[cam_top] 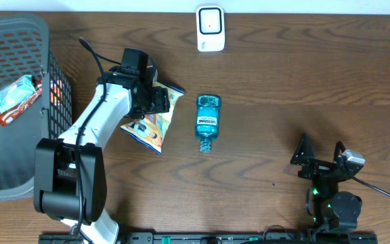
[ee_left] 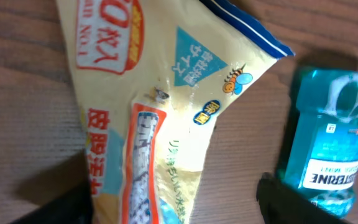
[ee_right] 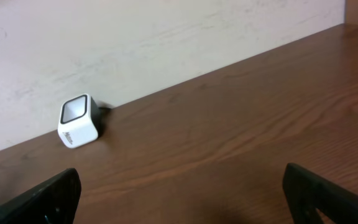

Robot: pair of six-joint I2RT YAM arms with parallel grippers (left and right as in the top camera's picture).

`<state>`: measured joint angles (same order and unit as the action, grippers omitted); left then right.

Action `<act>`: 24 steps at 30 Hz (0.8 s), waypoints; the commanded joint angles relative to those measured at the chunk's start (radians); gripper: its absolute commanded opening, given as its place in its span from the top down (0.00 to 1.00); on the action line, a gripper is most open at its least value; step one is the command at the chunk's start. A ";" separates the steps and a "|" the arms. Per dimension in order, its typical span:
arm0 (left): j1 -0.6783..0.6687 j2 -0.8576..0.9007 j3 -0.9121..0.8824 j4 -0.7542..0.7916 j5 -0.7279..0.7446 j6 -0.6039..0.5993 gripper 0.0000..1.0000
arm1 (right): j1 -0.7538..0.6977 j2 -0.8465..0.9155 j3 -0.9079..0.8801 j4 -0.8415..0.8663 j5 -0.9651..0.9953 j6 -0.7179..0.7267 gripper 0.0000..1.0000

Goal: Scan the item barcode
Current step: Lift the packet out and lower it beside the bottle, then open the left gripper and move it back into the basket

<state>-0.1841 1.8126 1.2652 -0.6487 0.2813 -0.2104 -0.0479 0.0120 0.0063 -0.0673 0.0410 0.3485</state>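
One blue bottle reads LISTERINE; yellow packet carries Japanese print.

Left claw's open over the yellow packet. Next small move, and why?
Probably move the left claw clear of the yellow packet. The claw has just let go of it, the packet lies unheld on the table, and the scanner sits well away from it.

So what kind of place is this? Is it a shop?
Probably a pretend shop checkout set up on a wooden table, not a real store. There's a white barcode scanner, a gray shopping basket, and goods like a yellow packet and a blue mouthwash bottle.
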 commanded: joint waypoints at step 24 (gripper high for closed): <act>0.003 -0.360 0.041 0.069 -0.007 0.012 0.02 | 0.008 -0.005 -0.001 -0.004 0.005 0.003 0.01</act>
<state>-0.1837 1.5291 1.2724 -0.5983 0.2817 -0.2054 -0.0479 0.0120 0.0063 -0.0673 0.0410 0.3485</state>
